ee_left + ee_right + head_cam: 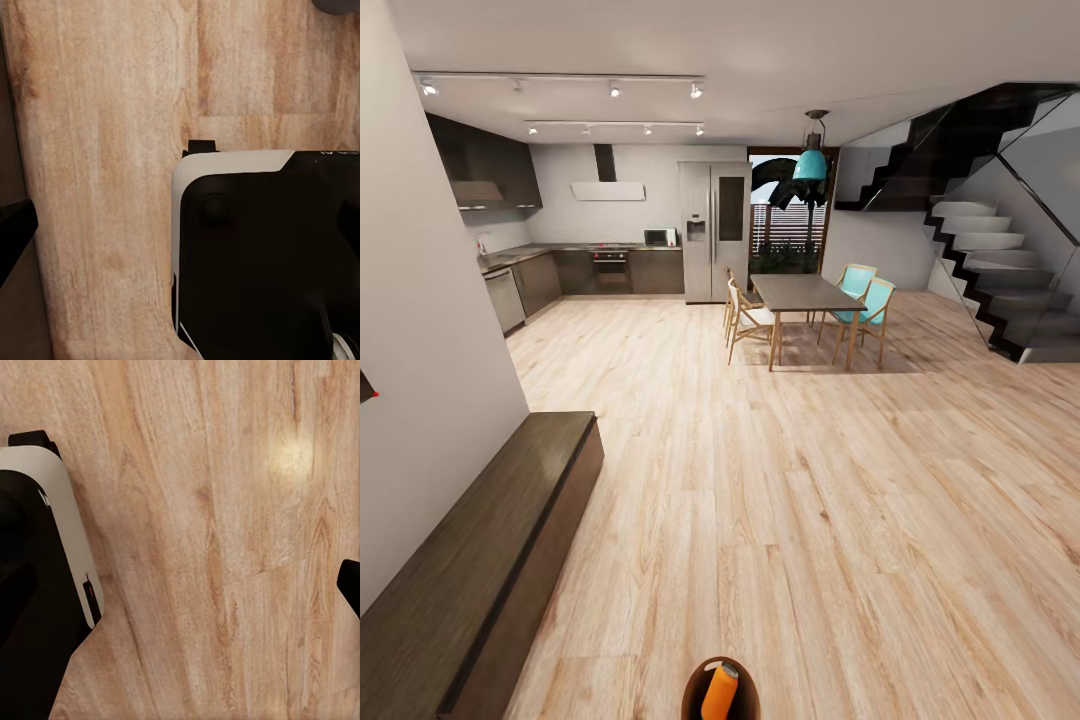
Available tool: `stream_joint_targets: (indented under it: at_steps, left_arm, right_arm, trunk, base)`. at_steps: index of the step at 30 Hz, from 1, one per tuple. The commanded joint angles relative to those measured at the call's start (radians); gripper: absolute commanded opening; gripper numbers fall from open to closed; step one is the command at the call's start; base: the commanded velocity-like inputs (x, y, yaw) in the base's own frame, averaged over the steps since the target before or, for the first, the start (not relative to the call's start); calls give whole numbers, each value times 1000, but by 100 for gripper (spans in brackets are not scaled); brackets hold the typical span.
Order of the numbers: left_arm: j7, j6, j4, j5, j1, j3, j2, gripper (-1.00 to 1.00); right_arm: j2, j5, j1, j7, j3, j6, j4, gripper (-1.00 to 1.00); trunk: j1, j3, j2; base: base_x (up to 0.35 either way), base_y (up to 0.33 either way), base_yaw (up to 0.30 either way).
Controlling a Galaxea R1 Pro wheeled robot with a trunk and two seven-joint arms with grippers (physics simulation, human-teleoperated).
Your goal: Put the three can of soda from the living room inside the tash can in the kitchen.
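Observation:
One orange can of soda (719, 692) lies inside a small round bin with a brown lining, the tash can (693, 688), at the very bottom edge of the head view, close in front of me. What carries the bin is hidden. The kitchen (610, 265), with dark cabinets, oven, white hood and steel fridge (713, 232), lies far ahead to the left across the wooden floor. A dark tip (16, 236) shows at the edge of the left wrist view, and a similar one (350, 585) in the right wrist view. Both views look down on floor planks and my black-and-white base (255, 255).
A long low dark wooden bench (480, 560) runs along the white wall on my left. A dining table (805, 293) with wooden and teal chairs stands ahead to the right, and a staircase (1000, 270) rises at the far right. Wooden floor (780, 500) stretches between me and the kitchen.

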Motion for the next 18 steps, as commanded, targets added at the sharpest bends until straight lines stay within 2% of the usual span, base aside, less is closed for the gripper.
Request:
stream_joint_targets:
  at_steps: [1, 18]
  left_arm:
    - [0, 0, 0, 0, 0, 0, 0, 100]
    - [0, 0, 0, 0, 0, 0, 0, 100]
  right_arm:
    - [0, 0, 0, 0, 0, 0, 0, 100]
    - [0, 0, 0, 0, 1, 0, 0, 100]
  trunk:
    - [0, 0, 0]
    - [0, 0, 0]
  base:
    - [0, 0, 0]
    - [0, 0, 0]
